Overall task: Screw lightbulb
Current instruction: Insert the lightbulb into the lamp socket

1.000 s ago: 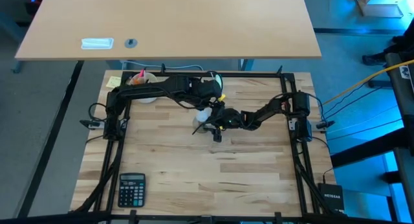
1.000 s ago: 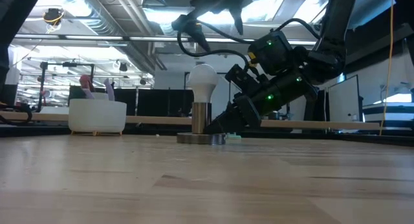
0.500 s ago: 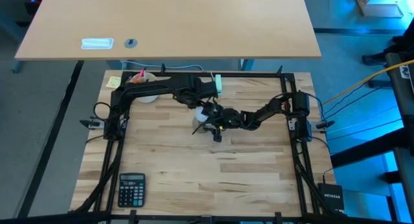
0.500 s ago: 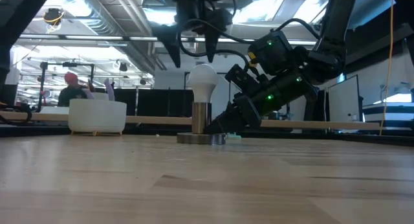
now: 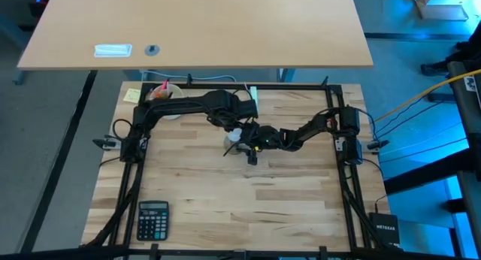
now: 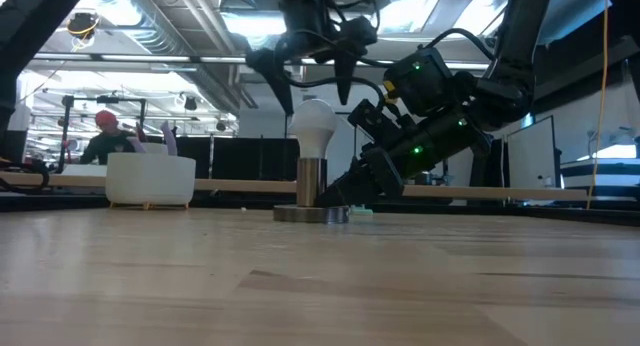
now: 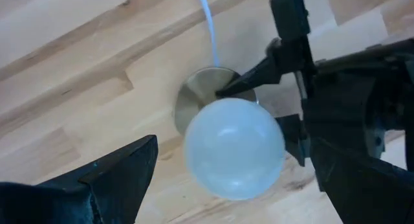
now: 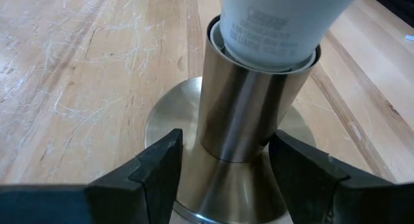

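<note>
1. White lightbulb [image 6: 312,126] is standing in the metal socket [image 8: 249,120] near the tabletop's [image 5: 225,200] middle.
2. Right end effector [image 8: 223,169] is hugging the socket so it cannot spin.
3. Left end effector [image 6: 308,81] is hanging wide open right over the lightbulb, having swung round since a moment earlier.

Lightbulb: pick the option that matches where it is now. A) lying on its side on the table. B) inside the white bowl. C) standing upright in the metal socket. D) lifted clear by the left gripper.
C: the lightbulb stands upright with its base in the metal socket, while the open left gripper hovers above without touching it.
</note>
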Tool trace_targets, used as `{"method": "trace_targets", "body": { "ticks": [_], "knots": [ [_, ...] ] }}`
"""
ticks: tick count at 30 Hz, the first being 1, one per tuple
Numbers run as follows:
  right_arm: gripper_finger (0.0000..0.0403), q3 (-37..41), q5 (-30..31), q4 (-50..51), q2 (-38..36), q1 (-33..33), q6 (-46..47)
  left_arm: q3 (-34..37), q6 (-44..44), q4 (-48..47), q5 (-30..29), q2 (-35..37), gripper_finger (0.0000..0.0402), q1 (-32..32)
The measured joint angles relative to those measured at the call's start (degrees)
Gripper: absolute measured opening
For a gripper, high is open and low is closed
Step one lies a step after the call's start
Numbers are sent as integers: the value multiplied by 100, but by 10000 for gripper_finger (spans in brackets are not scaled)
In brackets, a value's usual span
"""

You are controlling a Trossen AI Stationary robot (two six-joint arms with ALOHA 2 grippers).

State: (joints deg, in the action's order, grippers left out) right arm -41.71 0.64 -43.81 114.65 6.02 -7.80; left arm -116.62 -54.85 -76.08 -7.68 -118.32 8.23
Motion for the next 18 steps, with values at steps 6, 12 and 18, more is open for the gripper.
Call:
{"method": "trace_targets", "body": {
  "ticks": [6,12,18],
  "knots": [
    [227,0,2,3,0,0,1,-2,145,-107,42,-260,392,2],
    [227,0,20,9,0,0,1,-7,236,-124,59,-303,392,-15],
    [227,0,19,4,0,0,1,-4,236,-142,61,-306,389,11]
  ]
}}
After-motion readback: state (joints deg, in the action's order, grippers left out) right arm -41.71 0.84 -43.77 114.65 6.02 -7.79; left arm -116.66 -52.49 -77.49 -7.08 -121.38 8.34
